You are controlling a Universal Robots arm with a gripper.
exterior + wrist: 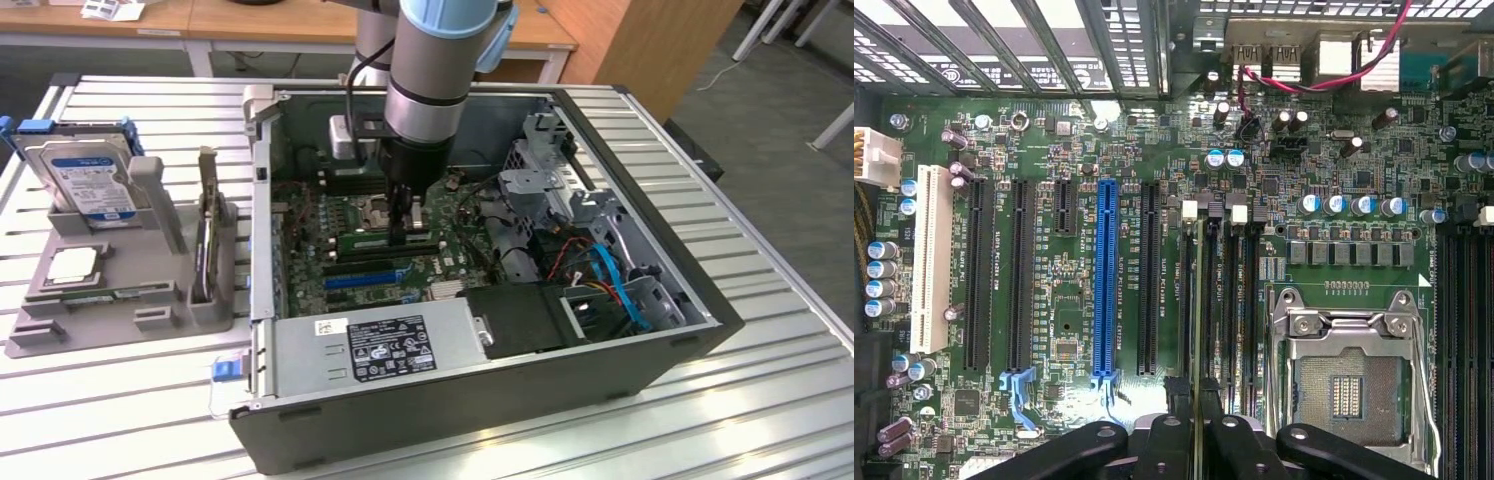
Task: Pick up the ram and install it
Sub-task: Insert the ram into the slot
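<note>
we see the arm's black claw (1197, 435) shut tight on the ram (1199, 300), a long thin green circuit-board stick. in the wrist view it is edge-on, a narrow line running out from between the fingers, whose bases are cut off by the frame. the ram stands upright at the black memory slots (1229, 300), between the blue expansion slot (1104, 290) and the silver-framed cpu socket (1354, 370) on the large green motherboard (1069, 140). we cannot tell whether its lower edge is seated. in the exterior view the arm hides much of the board inside the open dark grey computer case (534, 380) on the slatted metal table (787, 400).
</note>
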